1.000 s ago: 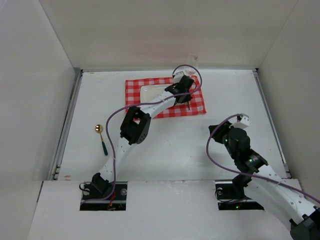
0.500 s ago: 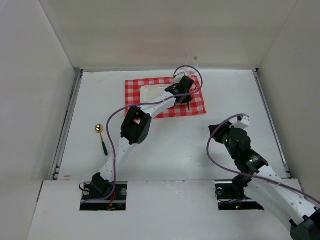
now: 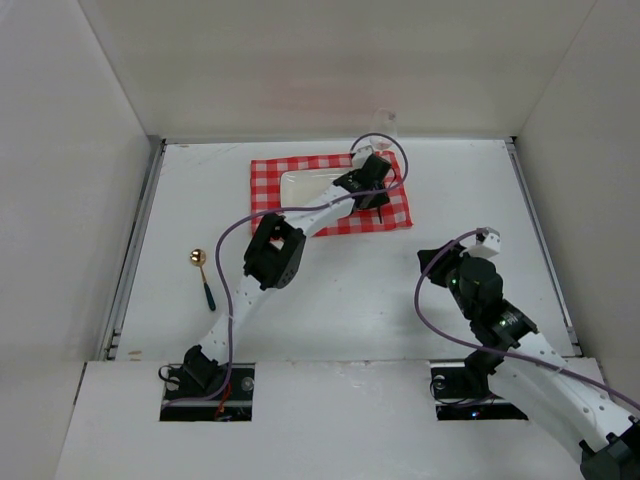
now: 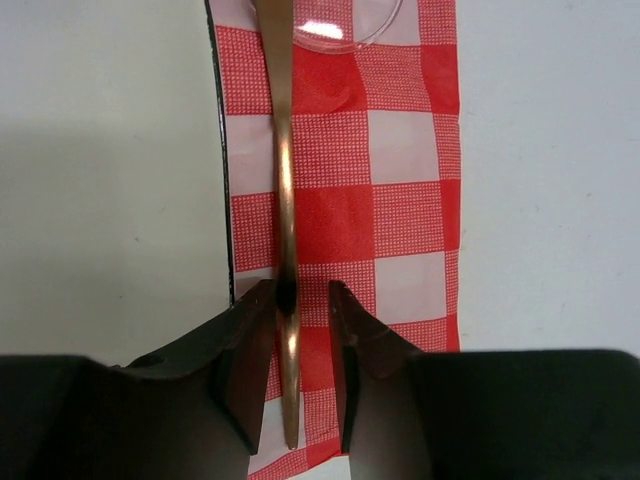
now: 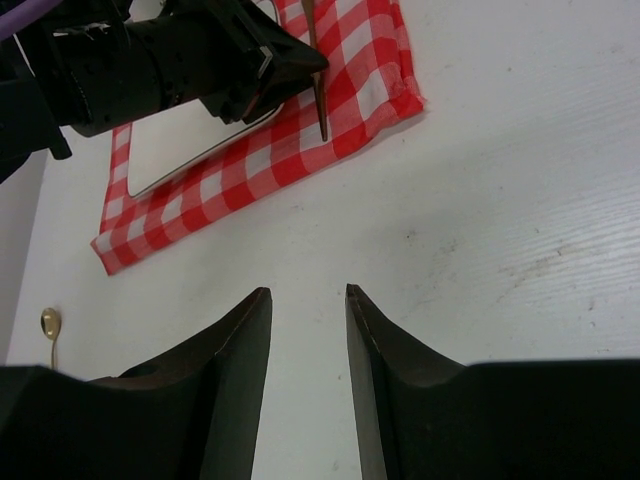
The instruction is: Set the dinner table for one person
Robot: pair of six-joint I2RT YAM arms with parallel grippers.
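A red-and-white checked cloth [image 3: 385, 210] lies at the far middle of the white dinner table [image 3: 330, 290], with a white rectangular plate [image 3: 305, 185] on it. A thin bronze utensil [image 4: 287, 250] lies on the cloth just right of the plate [image 4: 120, 200]. My left gripper [image 4: 302, 292] straddles its near end, jaws slightly open, cloth showing between the utensil and the right finger. It also shows in the top view [image 3: 376, 198]. A clear glass [image 3: 385, 122] stands on the far right of the cloth. My right gripper [image 5: 308, 295] is open and empty over bare table.
A gold spoon with a teal handle [image 3: 203, 275] lies on the left of the table; its bowl shows in the right wrist view [image 5: 48, 322]. Metal rails [image 3: 135, 240] run along the side edges, and white walls enclose the table.
My left wrist has shifted slightly toward the far right over the cloth. The utensil stays in place. The right arm has not moved.
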